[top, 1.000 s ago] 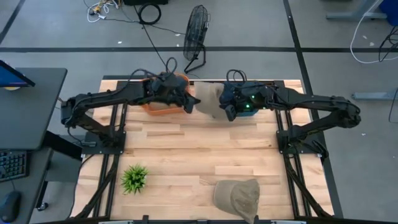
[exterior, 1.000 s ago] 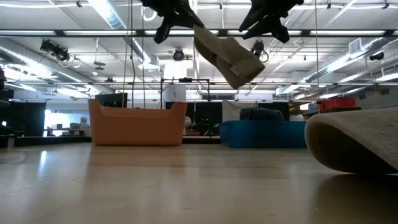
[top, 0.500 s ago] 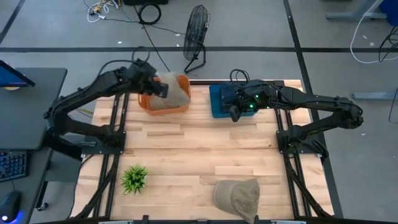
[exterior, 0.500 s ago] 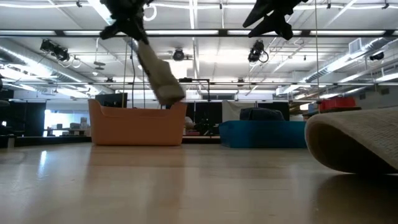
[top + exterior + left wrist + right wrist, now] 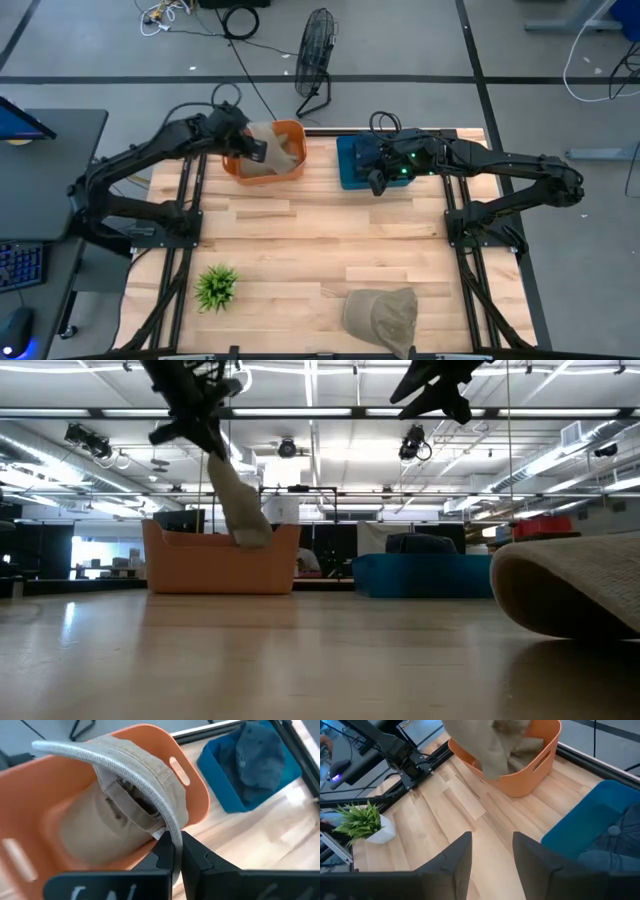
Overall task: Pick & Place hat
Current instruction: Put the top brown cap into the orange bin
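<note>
Since half a second ago the left arm has lowered the tan fabric cap (image 5: pixel 272 152) further, so its lower part now dips inside the orange plastic bin (image 5: pixel 292 172) rather than hanging above the rim. The left gripper (image 5: pixel 172 851) is clamped on the cap's curved brim, the two dark fingers pinching it edge-on directly over the orange bin's open top; in the low view the cap hangs down from the gripper with its bottom end behind the bin's front wall. The right gripper (image 5: pixel 491 854) hovers with its fingers spread apart and empty, above the blue plastic bin (image 5: pixel 352 168) that stands just beside the orange bin and holds a dark blue cap (image 5: pixel 260 754). Well apart from the orange bin, at the table's opposite edge, lie a second tan cap (image 5: pixel 382 315) and a small green potted plant (image 5: pixel 216 286).
</note>
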You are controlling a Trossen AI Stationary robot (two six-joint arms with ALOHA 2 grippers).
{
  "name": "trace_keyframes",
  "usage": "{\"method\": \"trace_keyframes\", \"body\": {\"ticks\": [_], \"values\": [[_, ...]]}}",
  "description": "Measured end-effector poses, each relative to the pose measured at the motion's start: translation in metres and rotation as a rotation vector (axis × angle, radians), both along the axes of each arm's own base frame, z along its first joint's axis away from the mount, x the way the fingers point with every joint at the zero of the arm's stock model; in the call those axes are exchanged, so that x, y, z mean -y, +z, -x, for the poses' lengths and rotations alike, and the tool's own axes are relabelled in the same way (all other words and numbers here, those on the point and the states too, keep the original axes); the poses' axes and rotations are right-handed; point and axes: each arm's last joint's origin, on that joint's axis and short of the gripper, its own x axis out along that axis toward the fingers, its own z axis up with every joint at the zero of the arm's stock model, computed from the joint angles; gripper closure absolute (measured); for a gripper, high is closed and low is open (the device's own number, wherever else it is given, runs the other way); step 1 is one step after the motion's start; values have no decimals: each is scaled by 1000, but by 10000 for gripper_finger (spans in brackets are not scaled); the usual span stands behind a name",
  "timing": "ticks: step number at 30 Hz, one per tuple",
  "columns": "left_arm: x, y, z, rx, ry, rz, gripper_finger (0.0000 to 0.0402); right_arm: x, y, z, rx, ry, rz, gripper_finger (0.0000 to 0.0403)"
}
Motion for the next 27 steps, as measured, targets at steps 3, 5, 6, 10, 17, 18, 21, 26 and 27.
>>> {"method": "trace_keyframes", "body": {"ticks": [3,5,6,10,17,18,21,26,27], "values": [[-7,-20,-3,27,-6,-15,389,0,0,0,2,4,-11,259],[-9,-32,-7,45,-40,-34,389,-1,0,0,3,12,-17,259],[-9,-38,-9,71,-67,-36,389,-1,0,0,3,12,-18,259],[-9,-62,-13,127,-129,-22,389,-1,0,0,4,17,-21,259],[-6,-102,-1,41,-113,50,374,-1,0,0,4,17,-21,259],[-6,-106,1,29,-109,59,368,-1,0,0,3,17,-22,259],[-7,-112,4,13,-83,83,350,-1,0,0,3,17,-21,259],[-11,-112,8,2,-47,72,318,-1,0,0,3,18,-22,259],[-11,-112,9,-3,-43,77,310,-1,0,0,3,18,-22,259]]}}
